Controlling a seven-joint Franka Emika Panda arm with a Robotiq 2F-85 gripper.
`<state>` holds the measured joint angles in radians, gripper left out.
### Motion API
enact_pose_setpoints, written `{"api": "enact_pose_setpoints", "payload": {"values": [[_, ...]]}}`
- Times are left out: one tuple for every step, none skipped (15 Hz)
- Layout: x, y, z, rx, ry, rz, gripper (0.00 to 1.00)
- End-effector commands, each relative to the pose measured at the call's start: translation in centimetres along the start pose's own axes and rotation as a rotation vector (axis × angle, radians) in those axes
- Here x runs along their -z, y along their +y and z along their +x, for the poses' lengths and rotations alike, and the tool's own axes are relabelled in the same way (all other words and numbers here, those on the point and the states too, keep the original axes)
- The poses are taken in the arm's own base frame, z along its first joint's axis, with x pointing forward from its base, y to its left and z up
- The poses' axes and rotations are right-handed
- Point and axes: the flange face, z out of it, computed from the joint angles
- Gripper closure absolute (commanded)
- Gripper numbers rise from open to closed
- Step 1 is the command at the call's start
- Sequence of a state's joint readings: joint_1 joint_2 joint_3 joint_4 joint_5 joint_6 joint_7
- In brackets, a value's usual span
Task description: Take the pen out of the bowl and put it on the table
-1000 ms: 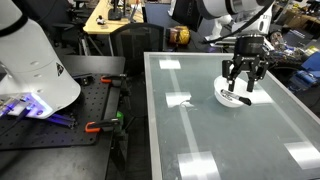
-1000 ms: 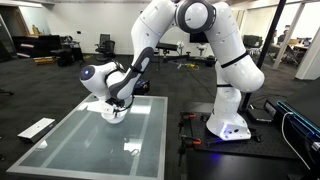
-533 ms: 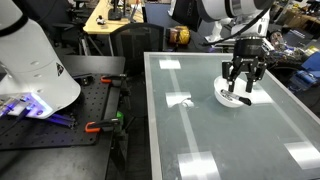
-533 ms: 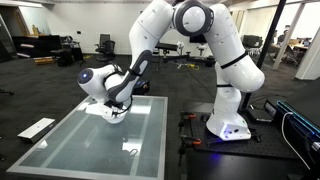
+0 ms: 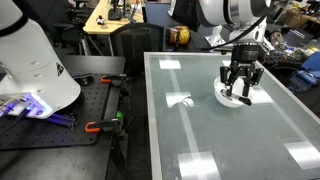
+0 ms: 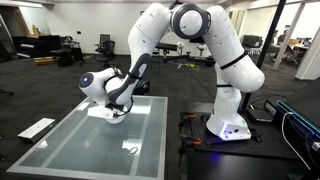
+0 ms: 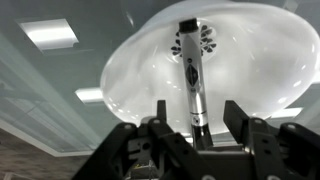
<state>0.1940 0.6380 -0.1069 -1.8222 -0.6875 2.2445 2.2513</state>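
Open hand (image 7: 197,125) low over the white bowl (image 7: 140,70), with the pen (image 7: 191,75) lying inside it.
In the wrist view the silvery pen lies on the bottom of the bowl and runs lengthwise away from the camera. Its near end sits between the two fingers (image 7: 238,118), which stand apart with a gap on either side, so nothing is clamped. In both exterior views the hand (image 5: 240,92) (image 6: 117,110) slants down into the bowl (image 5: 224,97), which stands toward one end of the glossy pale surface (image 5: 200,135); from there the pen is too small to make out. Square light reflections show on the surface (image 6: 80,140) around the bowl. A dark bench (image 5: 90,110) with orange-handled clamps stands just beside the surface.
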Motion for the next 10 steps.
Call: {"api": "enact_pose_setpoints", "payload": {"values": [[-0.23, -0.66, -0.04, -0.021, 0.02, -0.006, 0.38], [-0.35, -0.72, -0.11, -0.02, 0.02, -0.007, 0.42], [-0.42, -0.77, -0.15, -0.021, 0.02, -0.007, 0.65], [-0.45, -0.82, -0.17, -0.021, 0.021, -0.006, 0.67], [-0.39, -0.84, -0.12, -0.023, 0.023, -0.005, 0.69], [-0.33, -0.89, -0.07, -0.024, 0.024, -0.002, 0.75], [-0.26, -0.96, 0.02, -0.026, 0.025, 0.0, 0.85], [-0.2, -0.98, 0.1, -0.028, 0.026, 0.001, 0.92], [-0.15, -1.02, 0.18, -0.03, 0.026, 0.003, 0.99], [-0.11, -1.05, 0.25, -0.032, 0.027, 0.004, 1.0]]}}
